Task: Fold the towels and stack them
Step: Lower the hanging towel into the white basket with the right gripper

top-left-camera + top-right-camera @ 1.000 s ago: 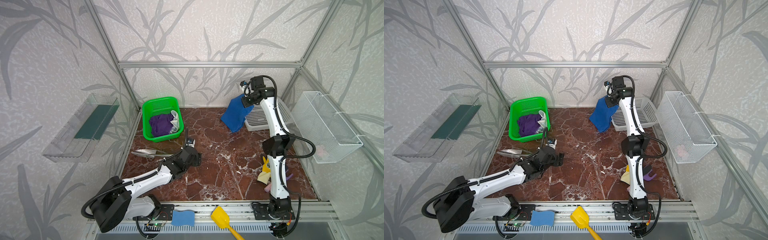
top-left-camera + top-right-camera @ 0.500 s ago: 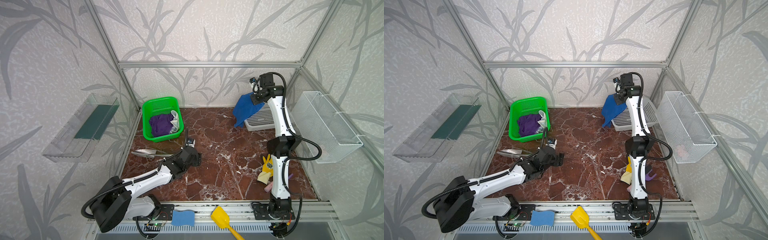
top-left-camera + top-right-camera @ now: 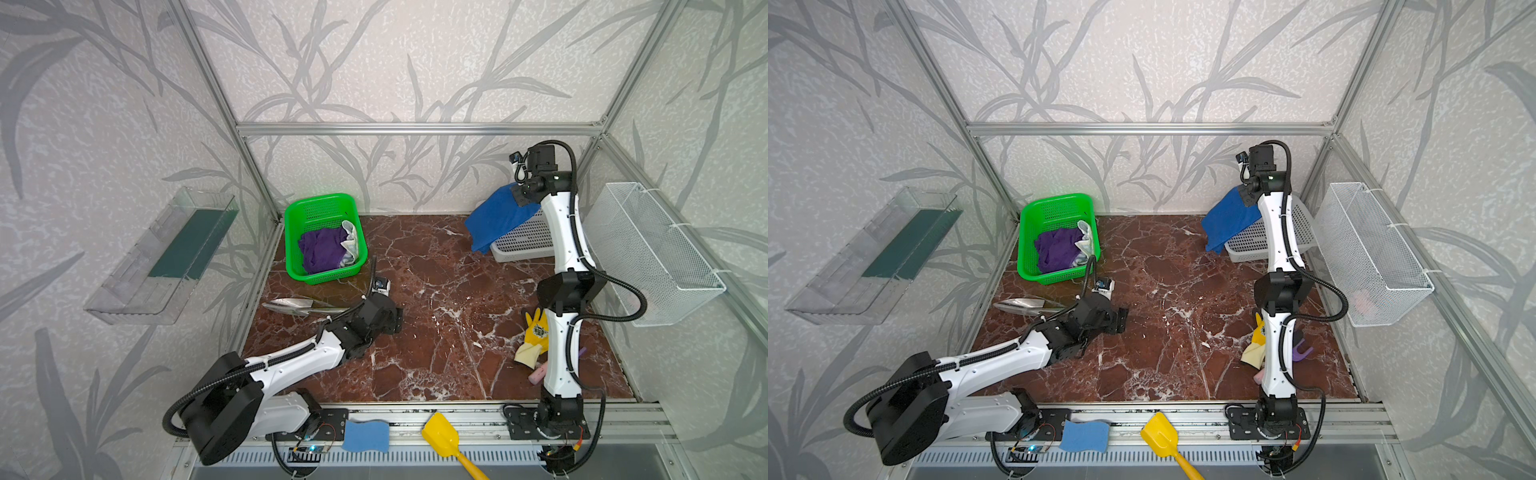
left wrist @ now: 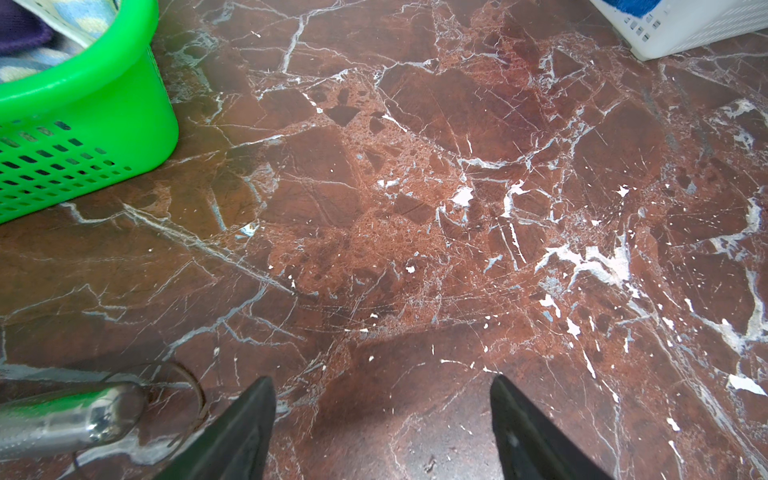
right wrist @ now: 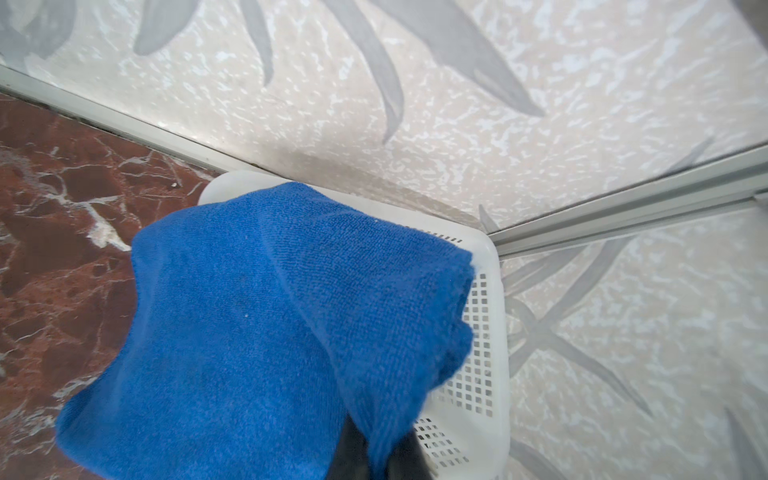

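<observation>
The blue towel [image 3: 496, 218] hangs in the air at the far right corner, pinched by one edge in the right jaws. In the right wrist view it droops in a thick doubled layer, so I take it as already folded. It hangs over the left rim of the white basket [image 3: 523, 245], part above the basket and part spilling out toward the tabletop [image 3: 436, 316]. My guess is the basket is where the stack goes, and the towel is held high so it clears the rim before being set down. Whether cloth touches the rim I cannot tell.

The right arm [image 3: 561, 232] stands nearly straight up from its base and leans toward the back wall, with its wrist bent down over the towel.

The purple towel [image 3: 320, 249] and the printed one [image 3: 351, 243] lie crumpled together in the green basket [image 3: 291, 232], unfolded as far as I can see.

The left arm [image 3: 299, 361] lies low and stretched out over the tabletop. The left jaws are spread wide with nothing between them, just above bare marble. They sit near the green basket, with a metal scoop [image 3: 291, 305] close by. It looks parked out of the way, handy for the next towel.
</observation>
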Controlling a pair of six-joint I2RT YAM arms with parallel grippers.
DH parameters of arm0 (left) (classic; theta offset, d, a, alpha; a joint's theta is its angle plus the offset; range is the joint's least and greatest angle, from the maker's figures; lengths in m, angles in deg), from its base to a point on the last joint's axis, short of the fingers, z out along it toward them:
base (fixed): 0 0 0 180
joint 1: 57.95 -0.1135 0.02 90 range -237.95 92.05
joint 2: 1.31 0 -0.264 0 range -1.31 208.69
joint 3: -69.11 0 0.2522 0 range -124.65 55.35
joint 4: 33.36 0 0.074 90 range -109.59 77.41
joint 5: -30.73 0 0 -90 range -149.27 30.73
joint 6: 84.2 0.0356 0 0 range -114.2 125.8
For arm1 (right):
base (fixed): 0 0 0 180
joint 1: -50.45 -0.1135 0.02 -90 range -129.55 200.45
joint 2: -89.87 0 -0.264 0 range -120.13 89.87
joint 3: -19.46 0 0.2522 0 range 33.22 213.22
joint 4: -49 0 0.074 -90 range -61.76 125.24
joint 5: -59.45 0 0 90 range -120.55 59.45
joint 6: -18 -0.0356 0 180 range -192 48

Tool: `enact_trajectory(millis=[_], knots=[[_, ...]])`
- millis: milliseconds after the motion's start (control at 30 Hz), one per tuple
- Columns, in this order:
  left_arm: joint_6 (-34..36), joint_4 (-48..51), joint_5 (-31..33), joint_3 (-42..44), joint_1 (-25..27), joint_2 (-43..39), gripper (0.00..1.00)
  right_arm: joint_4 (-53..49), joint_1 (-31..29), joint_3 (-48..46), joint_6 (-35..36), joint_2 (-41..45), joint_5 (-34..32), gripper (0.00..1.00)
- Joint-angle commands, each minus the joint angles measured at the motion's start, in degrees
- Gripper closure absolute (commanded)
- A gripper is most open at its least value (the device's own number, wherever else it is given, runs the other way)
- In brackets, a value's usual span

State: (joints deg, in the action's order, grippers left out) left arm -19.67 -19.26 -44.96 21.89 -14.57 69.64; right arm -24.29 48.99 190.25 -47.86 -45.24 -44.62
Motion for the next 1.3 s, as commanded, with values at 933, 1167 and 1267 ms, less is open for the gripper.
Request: enact_trajectory(millis=[933,1167,1267], knots=[[2.11,-1.32,-1.93,0.34,-0.21,1.73,0.19,17.7,3.8,-7.18,4.49,-15.54,-11.74,1.0],[3.47,-5.53,-2.71,1.68,-0.22,0.53,0.16,19.09,5.55,-6.88,5.13,-17.45,-11.47,1.0],[3.83,-6.89,-2.35,2.05,-0.18,0.09,0.16,19.32,6.34,-6.86,5.13,-18.01,-11.16,1.0]])
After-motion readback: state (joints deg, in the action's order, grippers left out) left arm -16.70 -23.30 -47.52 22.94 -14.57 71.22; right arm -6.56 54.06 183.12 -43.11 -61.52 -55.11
